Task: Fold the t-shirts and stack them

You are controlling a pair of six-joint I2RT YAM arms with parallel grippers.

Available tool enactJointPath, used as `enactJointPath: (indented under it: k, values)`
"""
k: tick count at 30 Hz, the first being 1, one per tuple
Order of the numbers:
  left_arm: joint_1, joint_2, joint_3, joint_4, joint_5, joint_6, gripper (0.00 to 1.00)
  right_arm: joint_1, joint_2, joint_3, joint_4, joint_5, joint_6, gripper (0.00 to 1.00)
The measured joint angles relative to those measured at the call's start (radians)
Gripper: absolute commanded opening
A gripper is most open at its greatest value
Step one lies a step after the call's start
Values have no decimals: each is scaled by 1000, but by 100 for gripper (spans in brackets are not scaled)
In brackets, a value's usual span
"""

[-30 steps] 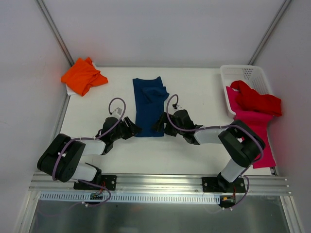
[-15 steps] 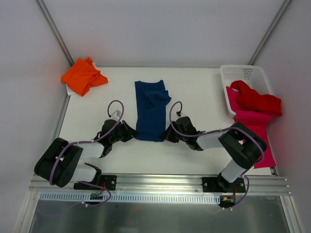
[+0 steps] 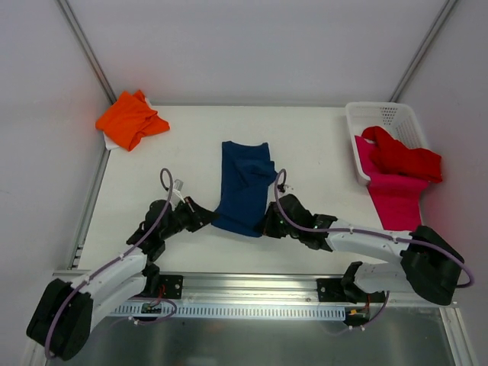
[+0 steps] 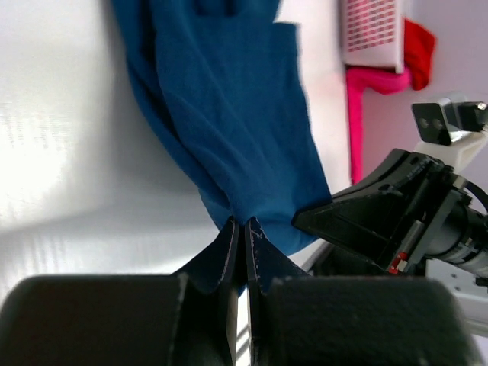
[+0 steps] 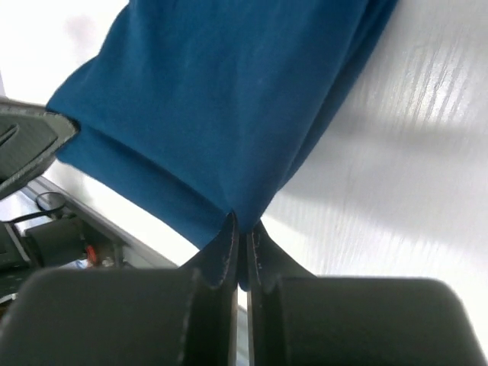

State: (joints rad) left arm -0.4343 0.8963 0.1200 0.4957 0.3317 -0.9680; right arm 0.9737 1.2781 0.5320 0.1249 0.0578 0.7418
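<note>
The navy blue t-shirt (image 3: 244, 187) lies lengthwise in the middle of the table, folded narrow. My left gripper (image 3: 209, 222) is shut on its near left corner (image 4: 252, 206). My right gripper (image 3: 264, 227) is shut on the near right corner (image 5: 244, 183). Both wrist views show blue cloth pinched between closed jaws. An orange t-shirt (image 3: 131, 119) sits bunched at the far left corner. A red t-shirt (image 3: 400, 155) lies in the basket, with a magenta-pink t-shirt (image 3: 396, 197) hanging out of it toward the near right.
A white mesh basket (image 3: 385, 116) stands at the far right of the table. The table's near edge and metal rail (image 3: 252, 286) run on the near side of both grippers. The two arms stretch low across the near table.
Both grippers closed on the navy t-shirt's near corners and pulled it toward the near edge. The shirt slid nearer and slanted. Both arms stretched out.
</note>
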Motion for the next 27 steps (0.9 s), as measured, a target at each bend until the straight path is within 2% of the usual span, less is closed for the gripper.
enactJointPath:
  k: [5,9,13,17,27]
  values:
    - [-5,-249,37,-189,-13,-12,0,25,-92,103,-177,77,6,1]
    - [-6,-268,137,-299,-27,-7,0,28,-105,204,-299,127,3,0]
    - [-5,-154,283,-355,-42,26,0,15,-77,325,-407,165,-23,1]
    - [-5,6,437,-380,-59,69,0,-54,9,452,-476,164,-69,0]
    - [-2,300,708,-405,-113,162,1,-235,319,721,-542,37,-193,0]
